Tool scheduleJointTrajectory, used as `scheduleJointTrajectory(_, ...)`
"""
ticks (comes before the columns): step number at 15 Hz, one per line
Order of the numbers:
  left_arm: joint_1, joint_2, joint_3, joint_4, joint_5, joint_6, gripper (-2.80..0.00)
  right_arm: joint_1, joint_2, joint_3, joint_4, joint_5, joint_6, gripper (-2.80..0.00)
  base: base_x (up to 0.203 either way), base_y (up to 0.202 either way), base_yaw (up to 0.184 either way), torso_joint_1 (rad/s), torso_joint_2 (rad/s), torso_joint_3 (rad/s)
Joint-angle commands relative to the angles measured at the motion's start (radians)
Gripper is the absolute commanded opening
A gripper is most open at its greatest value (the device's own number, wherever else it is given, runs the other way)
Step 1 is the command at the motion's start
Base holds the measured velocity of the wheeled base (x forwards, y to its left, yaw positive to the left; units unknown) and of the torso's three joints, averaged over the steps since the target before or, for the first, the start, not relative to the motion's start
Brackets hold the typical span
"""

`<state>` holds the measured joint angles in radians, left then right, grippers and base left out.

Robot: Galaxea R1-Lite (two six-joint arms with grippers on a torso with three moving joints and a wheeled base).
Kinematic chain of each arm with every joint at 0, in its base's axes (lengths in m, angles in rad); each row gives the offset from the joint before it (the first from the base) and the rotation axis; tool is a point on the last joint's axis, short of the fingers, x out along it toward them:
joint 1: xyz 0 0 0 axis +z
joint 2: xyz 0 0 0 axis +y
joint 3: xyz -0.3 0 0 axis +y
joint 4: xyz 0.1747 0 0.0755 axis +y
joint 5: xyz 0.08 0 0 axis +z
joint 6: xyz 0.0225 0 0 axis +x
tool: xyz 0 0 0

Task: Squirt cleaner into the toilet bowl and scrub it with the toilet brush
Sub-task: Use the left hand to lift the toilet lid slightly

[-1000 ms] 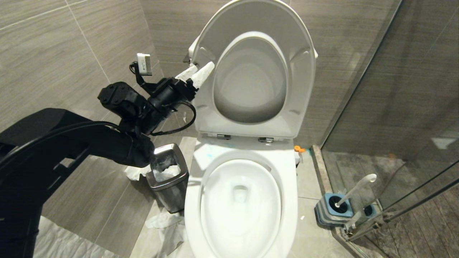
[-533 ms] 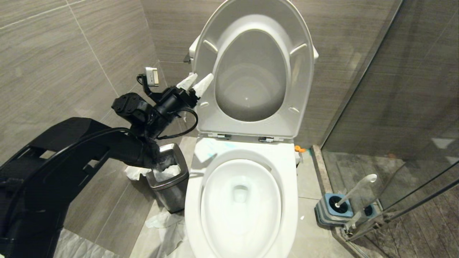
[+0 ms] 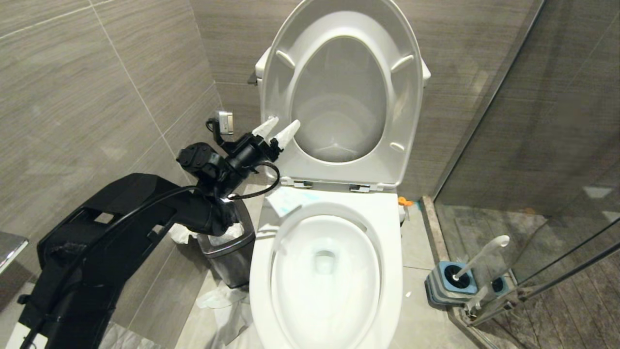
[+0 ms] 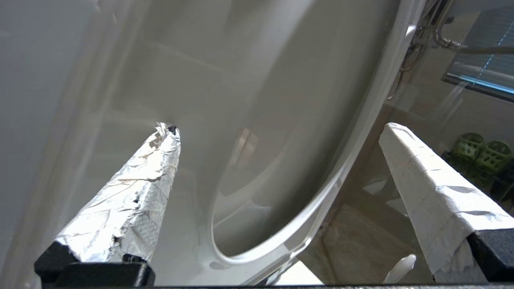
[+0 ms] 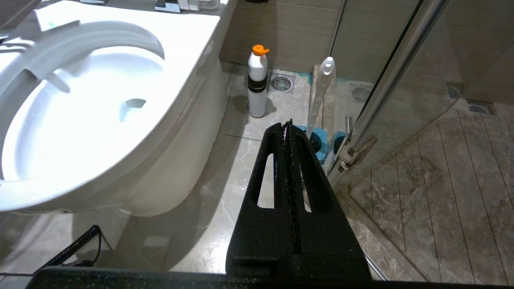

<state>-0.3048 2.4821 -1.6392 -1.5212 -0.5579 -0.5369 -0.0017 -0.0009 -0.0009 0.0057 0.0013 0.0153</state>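
The toilet bowl (image 3: 334, 271) is glossy white ceramic; the bin (image 3: 227, 247) beside it brushed steel, crumpled paper inside; the left gripper (image 3: 280, 132) has fingers wrapped in wrinkled white tape; the right gripper (image 5: 287, 125) is rough matt black plastic; wall tiles (image 3: 87, 87) matt, grained.

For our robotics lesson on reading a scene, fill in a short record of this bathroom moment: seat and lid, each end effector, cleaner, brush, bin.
Seat and lid: both raised against the tank, toilet bowl exposed
Left end effector: open, empty, beside the raised seat's edge
Right end effector: shut, empty, above rim height, in front and to the right of the bowl
Cleaner: upright on the floor, untouched
Toilet brush: standing in its blue holder
Steel bin: on the floor left of the bowl, paper inside
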Motion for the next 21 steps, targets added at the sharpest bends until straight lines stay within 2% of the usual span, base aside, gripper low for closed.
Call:
scheduleJointTrajectory(1,-0.002,0.023,-0.007,-0.009,-0.004,0.003,0.0,0.0,0.001,0.001,0.0,0.0,0.0,-2.8,0.0,0.0,0.0,0.0,0.0,0.0)
scheduleJointTrajectory(4,-0.004,0.044,-0.032,-0.009,-0.004,0.006,0.0,0.0,0.001,0.001,0.0,0.0,0.0,-2.8,0.0,0.0,0.0,0.0,0.0,0.0)
scheduleJointTrajectory(9,-0.005,0.103,-0.12,0.036,-0.004,0.065,0.0,0.0,0.001,0.001,0.0,0.0,0.0,-2.8,0.0,0.0,0.0,0.0,0.0,0.0)
scheduleJointTrajectory(21,-0.017,0.135,-0.129,0.04,-0.002,0.097,0.0,0.0,0.001,0.0,0.0,0.0,0.0,-2.8,0.0,0.0,0.0,0.0,0.0,0.0)
